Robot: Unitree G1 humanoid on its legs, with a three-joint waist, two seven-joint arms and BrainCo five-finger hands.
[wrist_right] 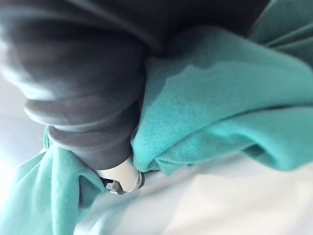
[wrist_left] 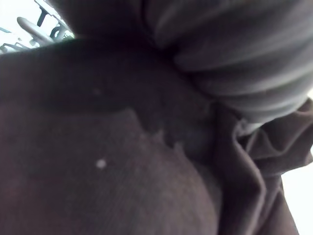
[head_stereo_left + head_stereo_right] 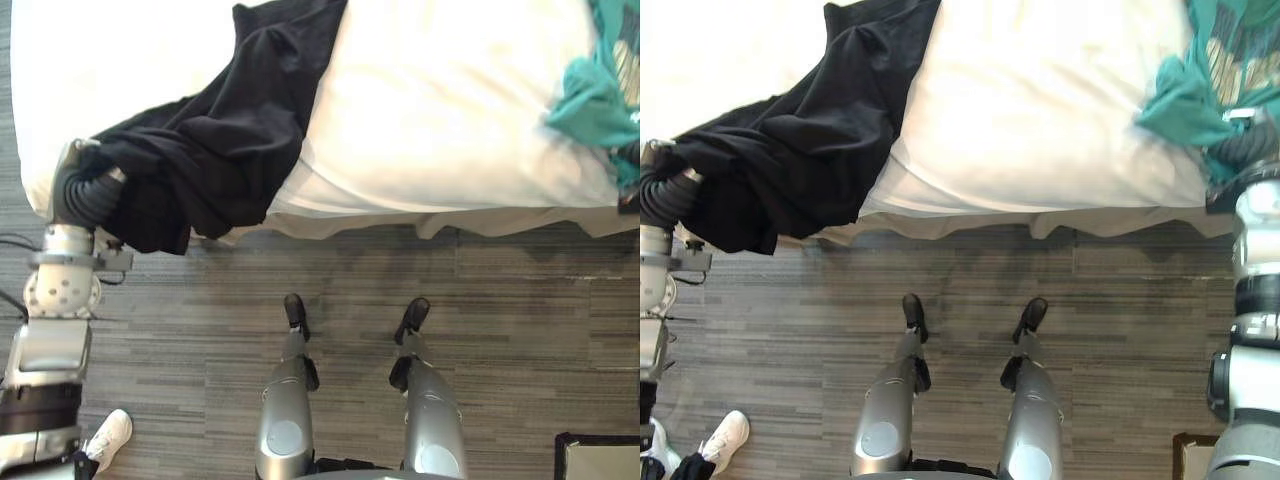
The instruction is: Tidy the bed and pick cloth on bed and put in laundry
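A black cloth (image 3: 220,140) lies across the white bed (image 3: 80,60) and hangs over its near edge at the left. My left hand (image 3: 85,195) is at that edge, its dark ribbed cover pressed into the bunched black cloth (image 2: 98,161). A teal cloth (image 3: 1185,95) with pale print lies crumpled at the bed's right end. My right hand (image 3: 1245,150) reaches into it from the near side, and folds of teal cloth (image 1: 215,98) wrap round the ribbed cover (image 1: 73,73).
The bed's white sheet (image 3: 450,100) lies between the two cloths. Grey plank floor (image 3: 520,320) runs along the bed's near side. A person's white shoe (image 3: 108,437) stands at the lower left. A dark-framed object (image 3: 600,455) sits at the lower right corner.
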